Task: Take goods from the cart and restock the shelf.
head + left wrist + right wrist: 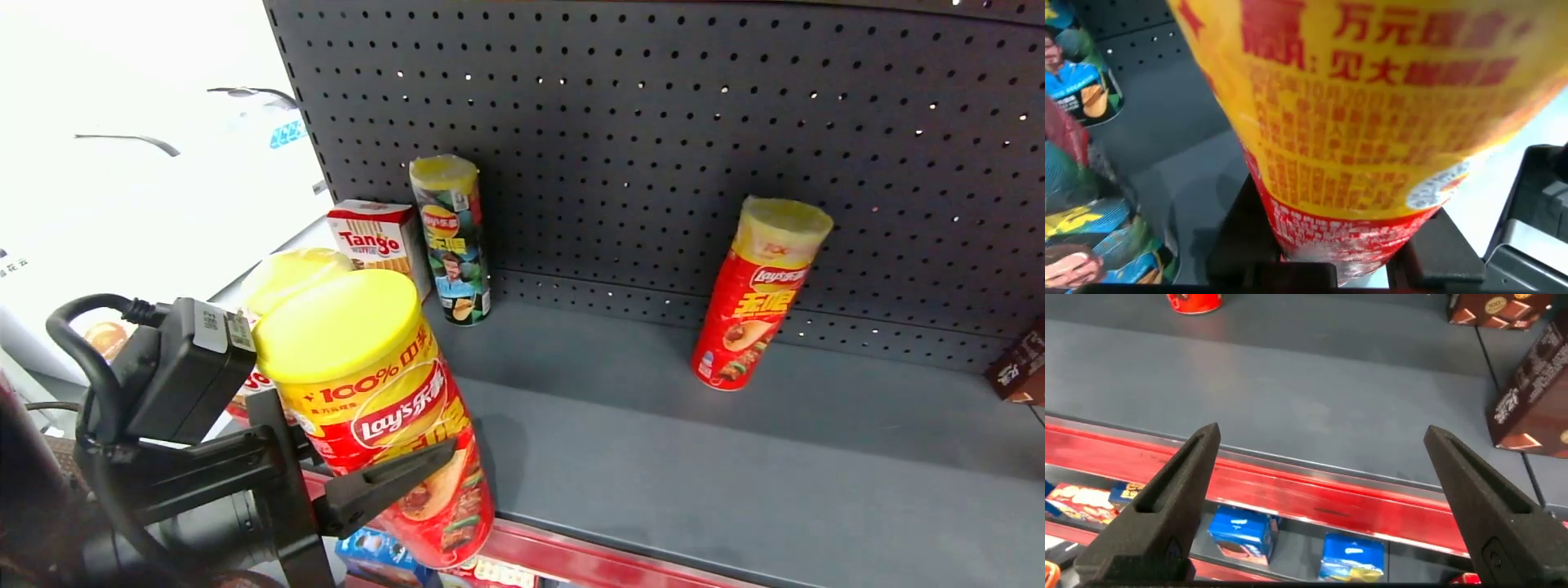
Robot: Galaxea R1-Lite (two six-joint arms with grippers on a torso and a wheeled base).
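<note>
Two hands up: my left hand (375,478) pinches a tall red cardboard chip can with yellow lid (384,392) upright over the grey metal shelf (694,457) at its near left edge, I judge so it lands standing; my right hand (1323,437) is spread, empty.

Mostly logos and Chinese characters: the yellow-lidded can (392,400) at the shelf's (694,474) front left corner has a round logo and a percent figure. Same logo on the red can (751,302) by the back edge, red wordmark on the box (377,238) back left.
</note>
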